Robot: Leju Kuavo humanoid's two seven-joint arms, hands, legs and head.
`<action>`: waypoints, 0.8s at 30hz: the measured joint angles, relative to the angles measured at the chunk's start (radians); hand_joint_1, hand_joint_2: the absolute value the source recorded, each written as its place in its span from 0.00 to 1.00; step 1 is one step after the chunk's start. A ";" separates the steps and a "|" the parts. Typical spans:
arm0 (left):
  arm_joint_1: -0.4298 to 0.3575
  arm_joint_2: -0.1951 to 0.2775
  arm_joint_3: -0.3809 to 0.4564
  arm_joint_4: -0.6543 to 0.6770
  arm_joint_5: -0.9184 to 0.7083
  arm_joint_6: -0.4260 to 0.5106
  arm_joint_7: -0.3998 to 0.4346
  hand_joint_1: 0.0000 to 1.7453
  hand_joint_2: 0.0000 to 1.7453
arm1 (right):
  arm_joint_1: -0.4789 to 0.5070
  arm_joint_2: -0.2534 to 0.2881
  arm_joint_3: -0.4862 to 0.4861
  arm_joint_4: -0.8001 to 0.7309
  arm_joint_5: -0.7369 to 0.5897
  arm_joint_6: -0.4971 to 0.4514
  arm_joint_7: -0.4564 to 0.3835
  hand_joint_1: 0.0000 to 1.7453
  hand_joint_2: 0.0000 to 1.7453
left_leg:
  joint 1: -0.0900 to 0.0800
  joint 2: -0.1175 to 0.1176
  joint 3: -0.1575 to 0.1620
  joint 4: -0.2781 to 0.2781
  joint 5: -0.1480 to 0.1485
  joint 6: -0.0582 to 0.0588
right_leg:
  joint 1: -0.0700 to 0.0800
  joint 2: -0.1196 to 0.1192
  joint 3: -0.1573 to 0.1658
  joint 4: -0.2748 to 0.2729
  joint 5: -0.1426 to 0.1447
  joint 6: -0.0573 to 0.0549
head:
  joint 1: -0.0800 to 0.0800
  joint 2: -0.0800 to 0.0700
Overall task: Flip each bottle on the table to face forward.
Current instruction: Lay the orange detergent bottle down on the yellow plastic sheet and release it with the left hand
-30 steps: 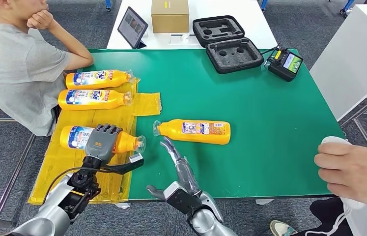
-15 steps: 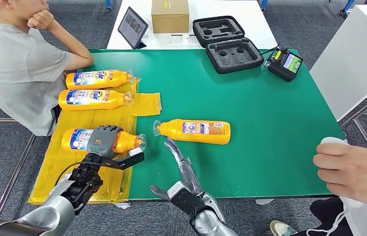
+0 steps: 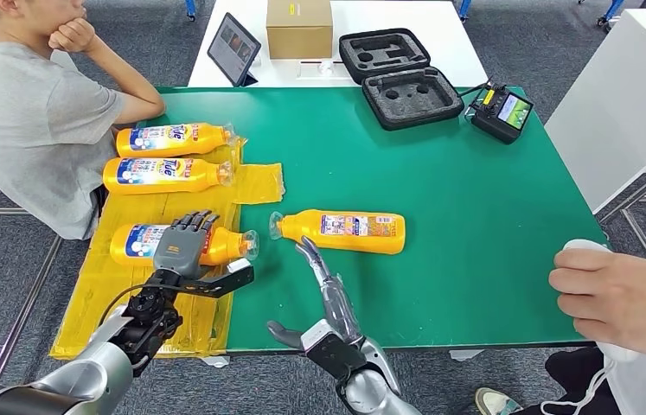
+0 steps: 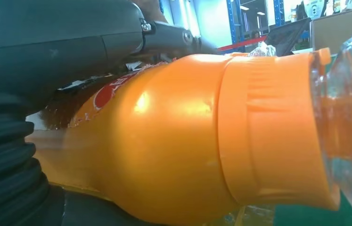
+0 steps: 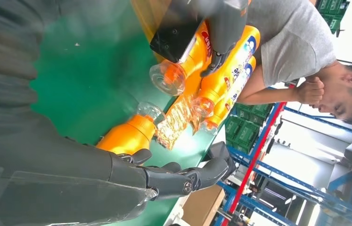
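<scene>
Left hand opening over its bottle, now nudged slightly right; right hand open, creeping toward the unflipped bottle.

Two orange detergent bottles lie side by side at the rear of the yellow plastic sheet; a third lies nearer the robot, under the left hand. A fourth bottle lies right of the sheet on the green table, beyond the right hand.
</scene>
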 joint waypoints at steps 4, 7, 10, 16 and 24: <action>0.000 -0.002 0.000 0.004 -0.001 -0.005 0.004 0.06 1.00 | 0.000 -0.003 0.000 -0.002 0.000 -0.001 0.000 0.00 1.00 | 0.000 0.000 0.000 0.000 0.000 0.000 | 0.000 0.000 0.000 0.000 0.000 0.000 | 0.000 0.000; -0.001 -0.003 0.000 0.005 -0.004 -0.010 0.008 0.04 1.00 | 0.000 -0.005 0.000 -0.002 -0.003 -0.002 0.000 0.00 1.00 | 0.000 0.000 0.000 0.000 0.000 0.000 | 0.000 0.000 0.000 0.000 0.000 0.000 | 0.000 0.000; -0.004 -0.003 0.000 0.005 -0.008 -0.016 0.013 0.06 1.00 | 0.000 -0.005 0.000 -0.002 -0.009 -0.002 0.000 0.00 1.00 | 0.000 0.000 0.000 0.000 0.000 0.000 | 0.000 0.000 0.000 0.000 0.000 0.000 | 0.000 0.000; -0.006 -0.003 0.000 0.007 -0.010 -0.023 0.019 0.00 1.00 | -0.001 -0.006 0.000 -0.002 -0.015 -0.005 0.000 0.00 1.00 | 0.000 0.000 0.000 0.000 0.000 0.000 | 0.000 0.000 0.000 0.000 0.000 0.000 | 0.000 0.000; -0.009 -0.005 0.001 0.008 -0.004 -0.035 0.014 0.00 1.00 | -0.001 -0.008 -0.001 -0.001 -0.016 -0.008 0.000 0.00 1.00 | 0.000 0.000 0.001 0.000 0.000 0.000 | 0.000 0.000 0.001 0.000 0.000 0.000 | 0.000 0.000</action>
